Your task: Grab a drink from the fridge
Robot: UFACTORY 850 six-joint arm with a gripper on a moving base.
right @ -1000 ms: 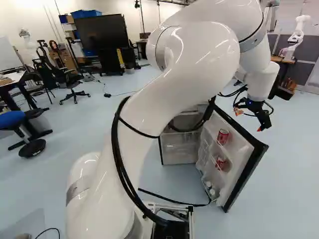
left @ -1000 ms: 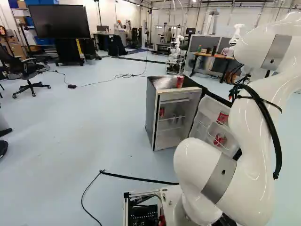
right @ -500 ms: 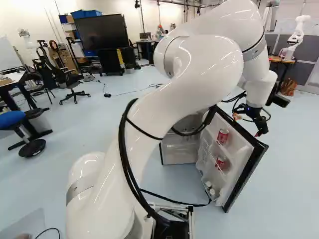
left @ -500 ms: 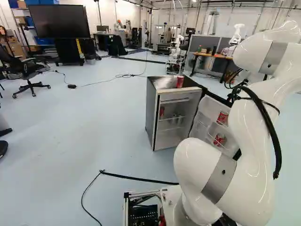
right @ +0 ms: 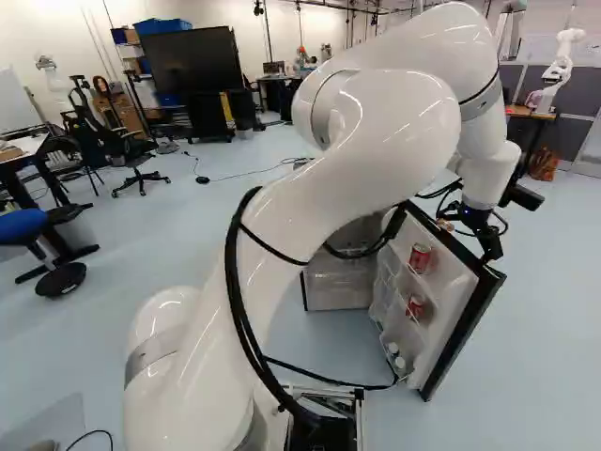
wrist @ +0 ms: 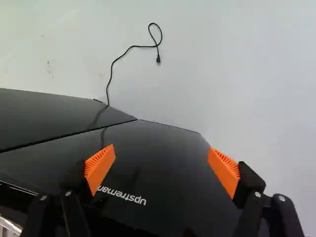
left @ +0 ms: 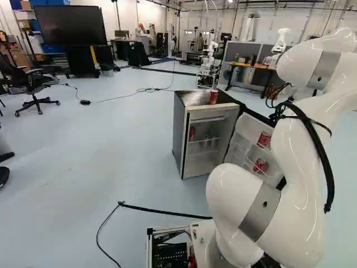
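Jaws wide apart with nothing gripped, the black gripper (wrist: 161, 147) hangs just beside the outer face of the open door (right: 458, 336), while the drinks lie elsewhere. Two red cans sit in the door's inner racks, an upper can (right: 420, 258) and a lower can (right: 415, 306); another red can (left: 192, 133) shows inside the fridge (left: 179, 134), and a top can (left: 213, 96) stands upright on its roof.

That mismatch is the main danger. If the arm (right: 376, 132) presses inward from here, the orange pads (wrist: 224, 170) would likely meet smooth black panel, swinging the door and perhaps jolting its cans loose. Lifting the wrist clear of the door's top edge before crossing over seems the safer cause; a low crossing could clip the corner. The drooping black cable (right: 230, 282) might snag there too (loose loops do love a corner).

Later trouble could come from the wire rails, which may block a low grasp, and from a can rolling if only one pad touches it. Should the base drive forward, the dark strap (left: 164, 211) on the floor might foul it.
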